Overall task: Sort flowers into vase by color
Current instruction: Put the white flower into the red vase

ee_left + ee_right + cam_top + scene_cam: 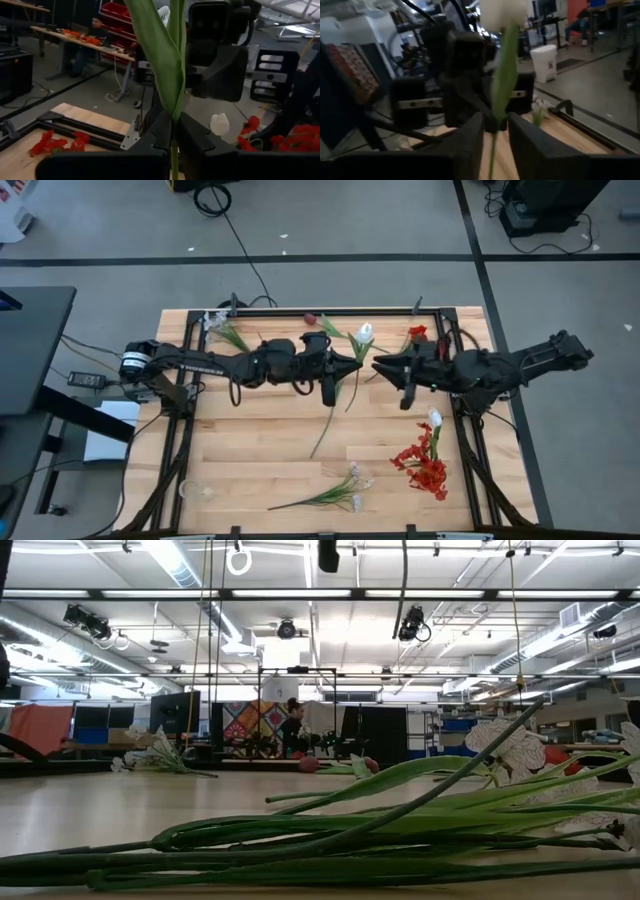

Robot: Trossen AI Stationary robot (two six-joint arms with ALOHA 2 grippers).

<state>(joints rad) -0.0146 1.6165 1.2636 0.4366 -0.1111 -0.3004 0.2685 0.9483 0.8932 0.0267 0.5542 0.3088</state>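
A white tulip with its bloom (365, 333) toward the far edge and a long green stem (330, 425) is at the table's middle. My left gripper (355, 364) comes from the left and is shut on the stem. My right gripper (378, 366) comes from the right and faces it. Its fingers (470, 137) stand open just short of the same stem (496, 107), just below the bloom (502, 10). The low view shows neither gripper. My left gripper pinches the tulip's stem (174, 116) between its two fingers, at the foot of a long leaf (160, 55) and some way below the bloom. The fingers come level from the table's left and lie across the stem. I cannot tell whether the stem's lower end (315, 452) rests on the table.
Red blooms (425, 465) and a second white tulip (435, 418) lie at the near right. White blossom sprays (340, 492) lie at the near edge and fill the low view's foreground (400, 830). Another spray (222, 327), a maroon bud (310, 317) and a red bloom (417, 332) lie along the far edge.
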